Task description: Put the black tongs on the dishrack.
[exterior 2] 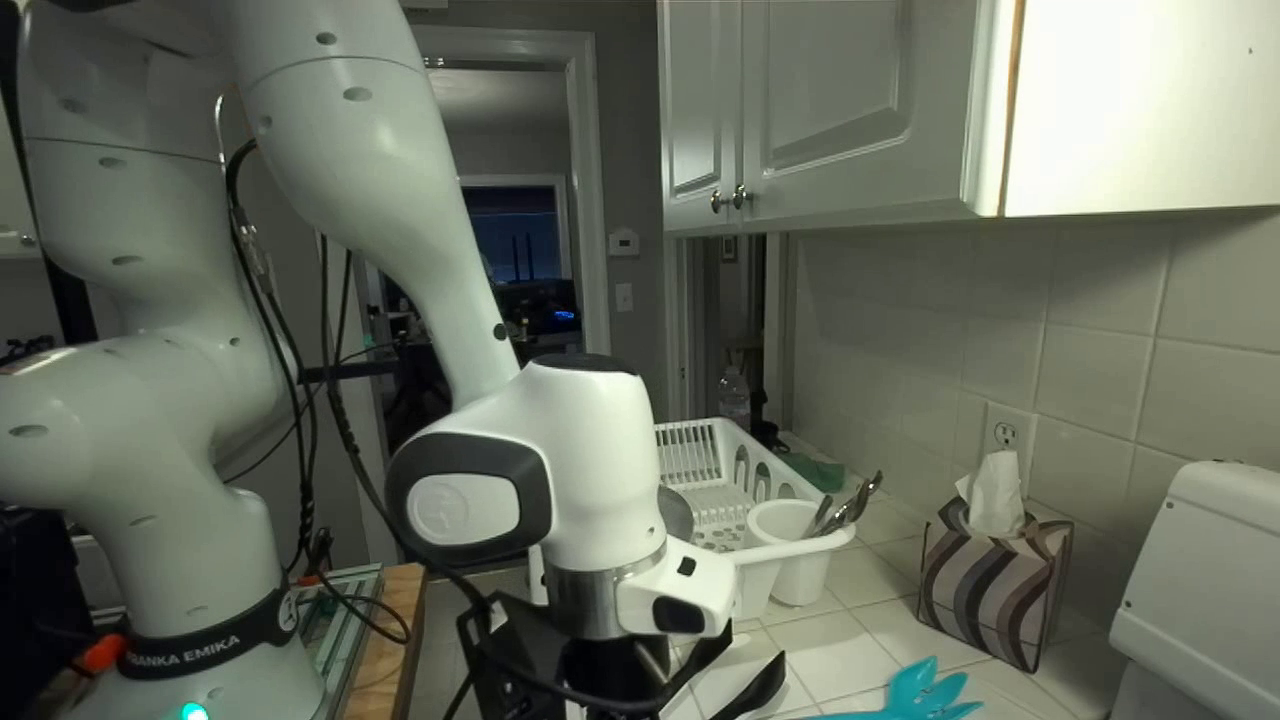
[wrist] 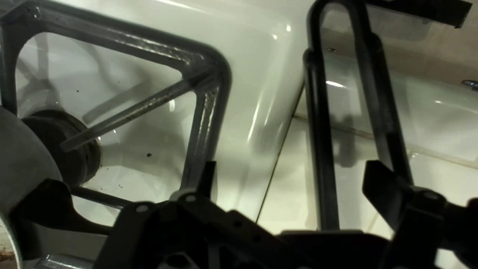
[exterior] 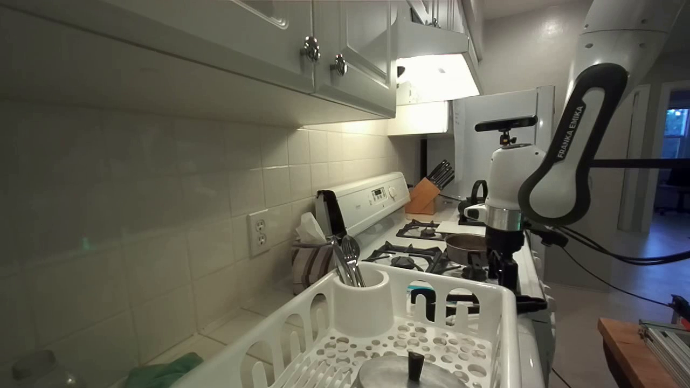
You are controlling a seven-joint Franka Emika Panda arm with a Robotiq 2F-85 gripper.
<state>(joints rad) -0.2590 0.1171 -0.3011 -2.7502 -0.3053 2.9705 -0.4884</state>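
The black tongs (wrist: pixel 323 149) lie on the tiled counter beside the stove, hinge end at the top of the wrist view, arms spread apart. In an exterior view their tips (exterior 2: pixel 755 685) show at the bottom. In an exterior view, parts of the black tongs (exterior: pixel 424 295) show behind the dishrack wall. My gripper (wrist: pixel 293 168) is open over them. One tong arm passes between the fingers, apart from both; the right finger overlaps the other arm, contact unclear. The white dishrack (exterior: pixel 509 334) stands on the counter; it also shows in an exterior view (exterior 2: pixel 755 590).
A metal lid (exterior: pixel 399 372) lies in the rack, and a white cup (exterior: pixel 364 310) with cutlery stands in its corner. A blue utensil (exterior 2: pixel 920 690) lies on the counter near a tissue box (exterior 2: pixel 995 590). A pan (exterior: pixel 464 248) stands on the stove grate (wrist: pixel 209 123). Cabinets (exterior: pixel 356 48) overhang.
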